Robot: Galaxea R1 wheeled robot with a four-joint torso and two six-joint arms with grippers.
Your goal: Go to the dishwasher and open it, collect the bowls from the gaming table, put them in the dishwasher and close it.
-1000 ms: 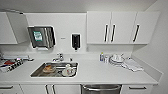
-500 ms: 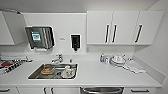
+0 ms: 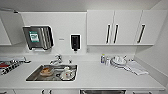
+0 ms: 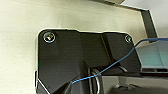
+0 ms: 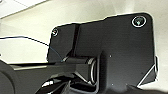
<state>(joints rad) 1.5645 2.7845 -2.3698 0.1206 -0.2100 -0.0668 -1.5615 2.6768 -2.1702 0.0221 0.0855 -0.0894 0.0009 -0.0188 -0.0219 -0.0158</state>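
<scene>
A strip of brushed steel, the top of the dishwasher (image 3: 102, 92), shows under the white counter (image 3: 100, 77), right of the sink. The gaming table and its bowls lie out of view. In the left wrist view my dark wrist plate (image 4: 75, 60) hangs over a pale floor with a blue cable across it. The right wrist view has the other wrist plate (image 5: 112, 50) over the same pale floor.
A steel sink (image 3: 52, 72) holds a few dishes. Stacked plates (image 3: 118, 61) and a cloth (image 3: 136, 68) lie on the counter at the right, a dish rack (image 3: 8, 66) at the left. White upper cabinets (image 3: 112, 27) hang above. A side wall (image 3: 157, 57) closes the right.
The whole head picture has shifted: the counter and sink sit a little lower and larger than before, so the camera has moved. Nothing on the counter has moved.
</scene>
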